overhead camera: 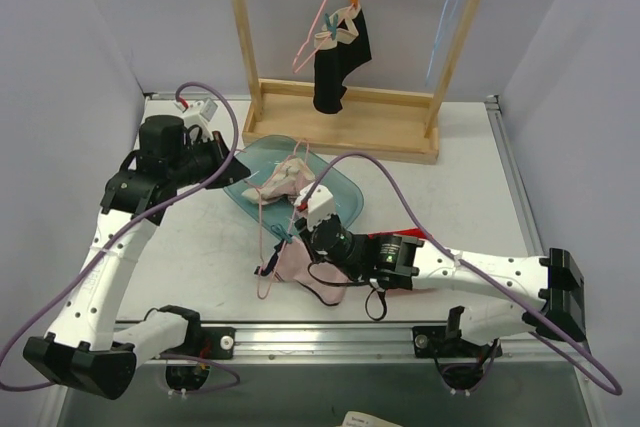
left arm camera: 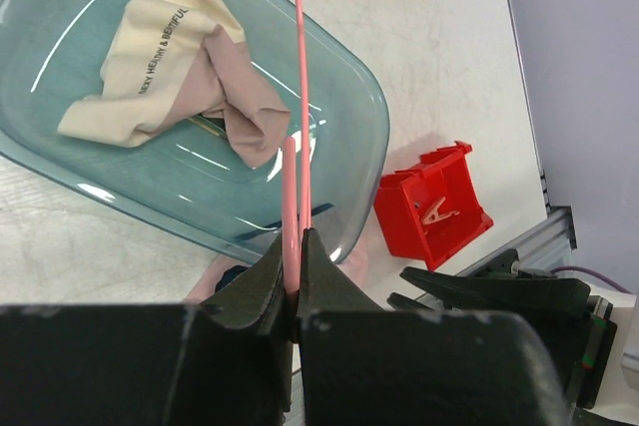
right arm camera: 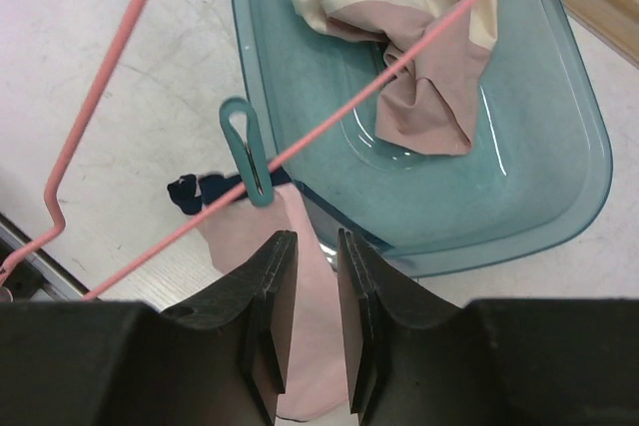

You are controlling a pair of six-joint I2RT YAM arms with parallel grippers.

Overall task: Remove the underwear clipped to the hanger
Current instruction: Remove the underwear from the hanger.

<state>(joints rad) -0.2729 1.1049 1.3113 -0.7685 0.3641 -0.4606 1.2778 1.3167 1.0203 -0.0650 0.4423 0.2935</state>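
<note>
White tabletop [overhead camera: 200, 267]; right tool [right arm camera: 312, 246] narrowly parted astride pink underwear [right arm camera: 238, 241]; left tool [left arm camera: 297, 238] clamped on hanger [left arm camera: 304, 97].

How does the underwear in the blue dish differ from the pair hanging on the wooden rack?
The underwear in the blue dish is beige and dusty pink; the hanging pair is black with a pale waistband. The dish one lies crumpled and loose; the hanging pair dangles clipped to a hanger. Both are small soft cloth.
</note>
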